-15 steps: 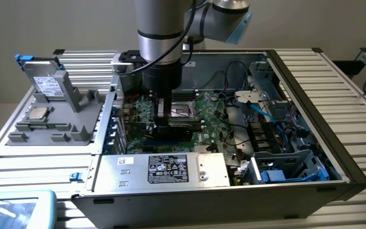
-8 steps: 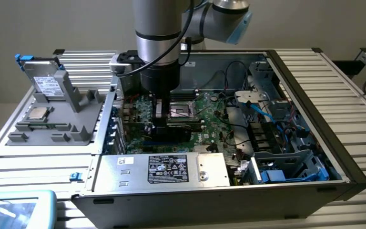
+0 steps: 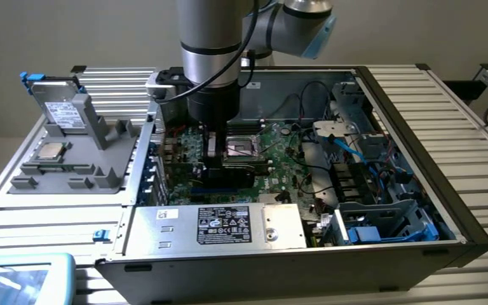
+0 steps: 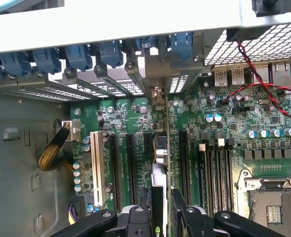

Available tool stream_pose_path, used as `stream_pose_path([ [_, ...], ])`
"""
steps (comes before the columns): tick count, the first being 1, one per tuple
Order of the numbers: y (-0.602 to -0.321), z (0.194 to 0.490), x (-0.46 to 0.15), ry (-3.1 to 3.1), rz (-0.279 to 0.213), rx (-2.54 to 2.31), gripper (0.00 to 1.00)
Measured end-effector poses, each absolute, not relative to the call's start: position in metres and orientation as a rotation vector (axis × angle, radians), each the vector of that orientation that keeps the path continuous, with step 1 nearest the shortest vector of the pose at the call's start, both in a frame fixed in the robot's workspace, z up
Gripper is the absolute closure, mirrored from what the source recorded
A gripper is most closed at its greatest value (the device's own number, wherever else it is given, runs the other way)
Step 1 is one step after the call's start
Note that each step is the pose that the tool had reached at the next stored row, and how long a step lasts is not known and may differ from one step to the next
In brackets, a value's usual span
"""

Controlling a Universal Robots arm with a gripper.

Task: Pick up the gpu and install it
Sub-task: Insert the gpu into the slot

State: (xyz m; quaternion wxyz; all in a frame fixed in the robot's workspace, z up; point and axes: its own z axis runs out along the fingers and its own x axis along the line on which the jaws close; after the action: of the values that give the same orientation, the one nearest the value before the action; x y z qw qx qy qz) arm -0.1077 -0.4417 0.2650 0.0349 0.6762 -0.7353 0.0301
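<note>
We log the gripper (image 4: 160,210) low inside the open case (image 3: 431,140), jaws clamped on the gpu (image 4: 160,158) with one finger (image 4: 144,210) against each face. The gpu stands on edge between the jaws over the motherboard (image 4: 130,118) and runs away from them toward the rear wall, its bracket (image 4: 158,94) at the far end. We cannot tell whether its lower edge sits in a slot. On one side of the jaws lies a white slot (image 4: 97,168) among black ones, and on the other side is the socket (image 4: 276,207).
</note>
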Motion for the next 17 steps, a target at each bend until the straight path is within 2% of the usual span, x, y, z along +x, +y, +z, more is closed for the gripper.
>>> stream_pose_path([
  [17,-0.447,0.265,-0.1076,-2.266,0.074,2.084,0.73],
])
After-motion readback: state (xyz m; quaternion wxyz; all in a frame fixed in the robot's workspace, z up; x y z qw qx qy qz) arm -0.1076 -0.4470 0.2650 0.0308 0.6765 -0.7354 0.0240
